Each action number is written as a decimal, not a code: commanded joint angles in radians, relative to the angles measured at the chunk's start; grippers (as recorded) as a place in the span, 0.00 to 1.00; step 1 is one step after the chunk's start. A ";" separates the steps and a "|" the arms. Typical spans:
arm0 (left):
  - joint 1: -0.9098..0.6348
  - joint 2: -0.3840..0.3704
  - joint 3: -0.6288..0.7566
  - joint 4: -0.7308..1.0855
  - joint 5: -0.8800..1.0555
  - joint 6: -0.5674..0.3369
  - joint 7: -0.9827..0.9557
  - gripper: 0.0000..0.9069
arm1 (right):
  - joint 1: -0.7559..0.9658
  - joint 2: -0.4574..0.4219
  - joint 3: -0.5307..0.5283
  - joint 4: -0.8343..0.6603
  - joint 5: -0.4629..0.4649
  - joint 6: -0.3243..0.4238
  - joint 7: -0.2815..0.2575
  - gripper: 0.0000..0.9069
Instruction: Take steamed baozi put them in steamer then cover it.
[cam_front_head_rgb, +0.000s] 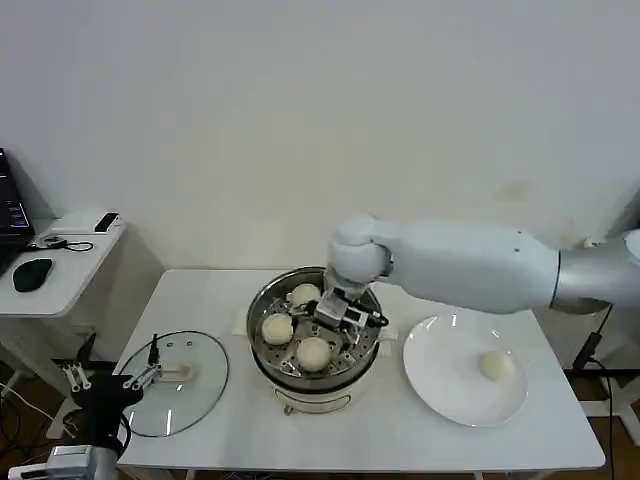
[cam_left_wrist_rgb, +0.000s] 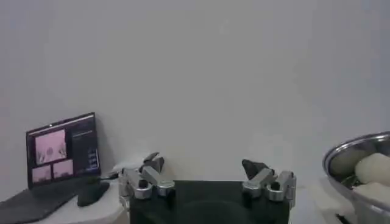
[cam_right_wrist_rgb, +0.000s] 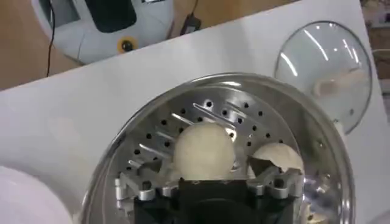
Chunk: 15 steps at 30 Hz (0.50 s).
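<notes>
Right wrist view put us directly over the right gripper (cam_right_wrist_rgb: 207, 182), whose jaws stood spread to either side of a smooth, round, cream-white steamed bun (cam_right_wrist_rgb: 204, 149) resting on the hole-dotted tray of the round, shiny stainless steel steamer (cam_right_wrist_rgb: 292, 103). We could not tell whether the pads were touching the dough or had just come clear of it. A second bun (cam_right_wrist_rgb: 277, 159) sat just beside the first. We judged these buns light, soft and easily dented, perhaps a little tacky, so we would take each one low across its widest part with a gentle squeeze.

From the head view, three buns lay inside the steamer (cam_front_head_rgb: 262, 300) near the middle of the white table (cam_front_head_rgb: 400, 440), with the right gripper (cam_front_head_rgb: 343, 313) down among them. The fourth bun (cam_front_head_rgb: 497, 365) waited on the flat white plate (cam_front_head_rgb: 440, 395) toward the table's right edge. The round clear glass lid (cam_front_head_rgb: 200, 395) lay flat near the left edge; we judged it heavier, rigid, slippery and breakable, best lifted by its cream-white bar handle (cam_front_head_rgb: 177, 373).

The left gripper (cam_front_head_rgb: 110, 378) hung off the table's left edge, fingers wide apart and holding nothing.
</notes>
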 joint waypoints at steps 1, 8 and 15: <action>-0.011 0.015 0.007 0.004 -0.001 0.003 0.001 1.00 | 0.035 -0.117 0.057 -0.014 0.070 -0.212 0.058 1.00; -0.026 0.037 0.040 0.011 0.001 0.006 0.003 1.00 | 0.059 -0.295 0.093 0.000 0.063 -0.345 0.074 1.00; -0.053 0.089 0.049 0.019 -0.011 0.020 0.006 1.00 | 0.058 -0.594 0.050 0.121 0.008 -0.426 0.083 1.00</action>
